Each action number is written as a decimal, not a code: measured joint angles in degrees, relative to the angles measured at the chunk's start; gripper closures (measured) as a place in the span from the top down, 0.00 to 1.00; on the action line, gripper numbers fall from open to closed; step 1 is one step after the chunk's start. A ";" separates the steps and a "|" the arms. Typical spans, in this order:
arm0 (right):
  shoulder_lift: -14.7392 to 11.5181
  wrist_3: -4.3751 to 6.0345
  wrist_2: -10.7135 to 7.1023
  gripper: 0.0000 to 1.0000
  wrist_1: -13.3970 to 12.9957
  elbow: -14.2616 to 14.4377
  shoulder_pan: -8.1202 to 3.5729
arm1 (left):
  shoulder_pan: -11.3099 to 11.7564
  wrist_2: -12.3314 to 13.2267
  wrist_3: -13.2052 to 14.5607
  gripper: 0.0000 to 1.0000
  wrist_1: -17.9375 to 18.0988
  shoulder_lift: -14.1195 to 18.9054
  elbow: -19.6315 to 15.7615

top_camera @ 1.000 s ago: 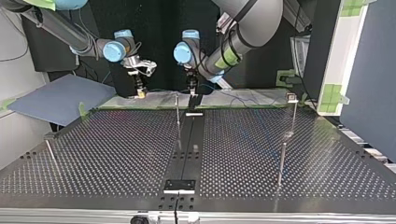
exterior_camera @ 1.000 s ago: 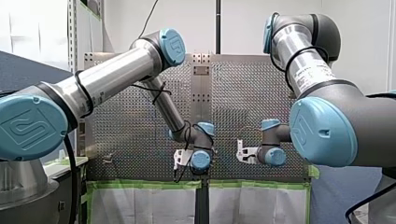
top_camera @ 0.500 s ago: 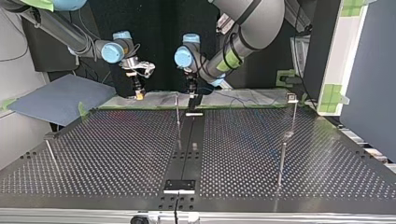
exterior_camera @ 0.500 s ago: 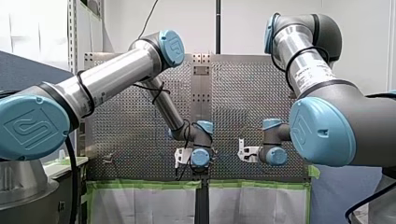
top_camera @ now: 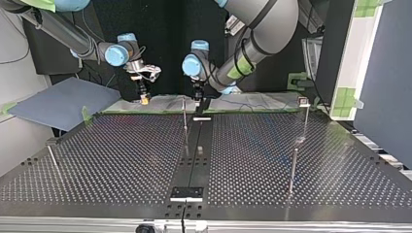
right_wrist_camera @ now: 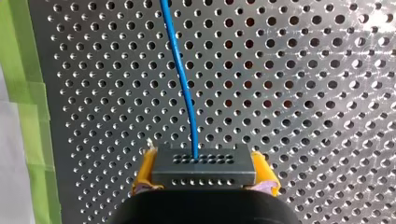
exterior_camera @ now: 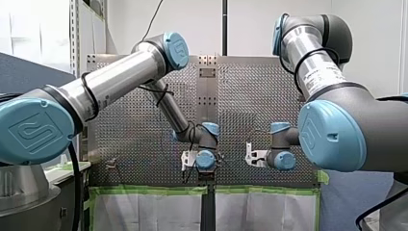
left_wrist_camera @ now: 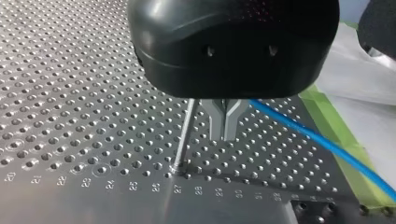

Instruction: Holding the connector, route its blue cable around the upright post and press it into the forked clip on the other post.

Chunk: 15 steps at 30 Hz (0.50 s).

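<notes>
My right gripper (right_wrist_camera: 204,172) clamping the connector (right_wrist_camera: 204,162)

Its yellow pads (right_wrist_camera: 145,169) are squeezing the grey connector from both sides, and the blue cable (right_wrist_camera: 180,70) is running straight ahead of it over the perforated tabletop (right_wrist_camera: 303,93). My left gripper (left_wrist_camera: 224,134) is keeping its metal fingers (left_wrist_camera: 215,119) drawn almost together, with the upright post (left_wrist_camera: 183,135) just beside them and the cable passing on their other side; whether they are pinching it, I cannot tell

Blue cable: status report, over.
Right gripper shut on connector. Left gripper shut beside upright post. Blue cable passes left gripper, not touching post. No obstruction seen.
</notes>
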 joint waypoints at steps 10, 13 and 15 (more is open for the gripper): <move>0.15 0.33 0.20 0.00 -0.22 -0.37 -0.30 | 1.22 3.78 -0.50 0.06 -2.37 -0.07 1.70; 0.23 0.40 0.34 0.00 -0.16 -0.69 -0.32 | 1.61 4.73 -0.99 0.06 -3.08 -0.08 2.09; 0.27 0.42 0.51 0.00 -0.11 -0.85 -0.36 | 1.80 5.29 -1.28 0.06 -3.43 -0.07 2.26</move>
